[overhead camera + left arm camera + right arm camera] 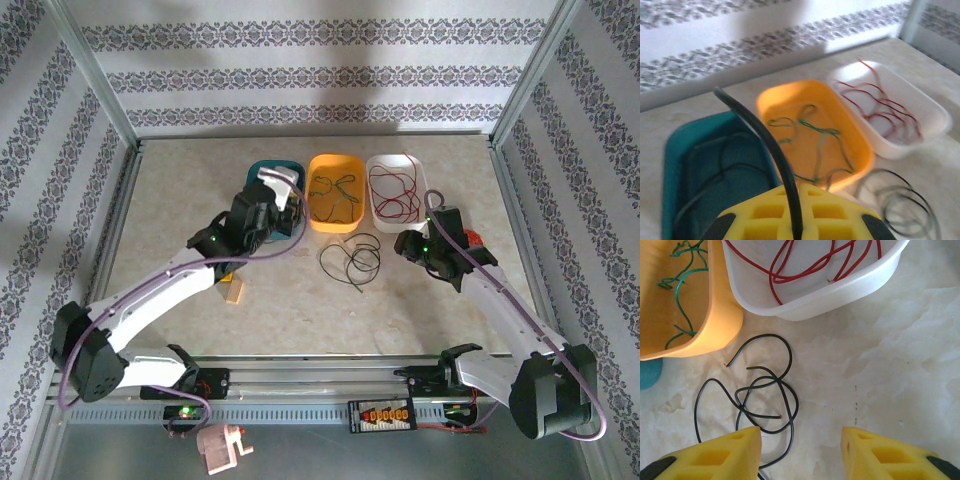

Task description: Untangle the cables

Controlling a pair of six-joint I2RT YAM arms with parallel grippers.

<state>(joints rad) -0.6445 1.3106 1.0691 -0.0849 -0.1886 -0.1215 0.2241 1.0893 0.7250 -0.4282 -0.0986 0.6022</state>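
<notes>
Left gripper [796, 200] clenched on a black wire [765, 136] above the teal tray [671, 165]; right gripper [800, 440] parted, empty, loose black loops [746, 399] just left.

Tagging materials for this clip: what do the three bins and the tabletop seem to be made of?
The orange bin, white bin and teal bin look like moulded plastic: smooth, rounded walls in one even colour, with a slight sheen. The tabletop looks like polished stone or a stone-patterned laminate: cream with cloudy veining. Which of the two it is, the look leaves open.
</notes>
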